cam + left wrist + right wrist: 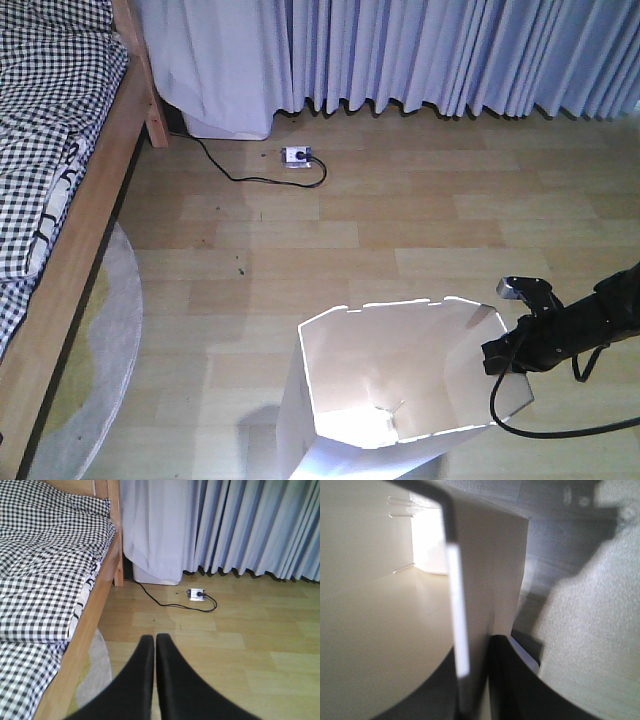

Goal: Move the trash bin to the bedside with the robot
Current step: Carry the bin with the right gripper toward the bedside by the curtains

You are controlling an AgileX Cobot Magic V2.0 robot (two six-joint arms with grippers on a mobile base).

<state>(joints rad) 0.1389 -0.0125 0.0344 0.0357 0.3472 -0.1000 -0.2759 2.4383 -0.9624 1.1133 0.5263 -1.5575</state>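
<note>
While the trash bin (400, 360) is held above the wooden floor (400, 220), well apart from the bed (70, 240) at left, a rug (100, 370) lies beside the bed frame and a power strip (297, 157) near the curtains (450, 50). Your right gripper (475, 680) reaches in from the right and clamps the bin's rim. Your left gripper (155, 650) points toward the curtains, fingers pressed together and empty.

White trash bin (400, 385); black-white checked bedding (50, 120).

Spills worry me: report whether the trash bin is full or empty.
Practically empty: the trash bin shows its cream inner walls bare to the bottom, bar one small unclear speck.
</note>
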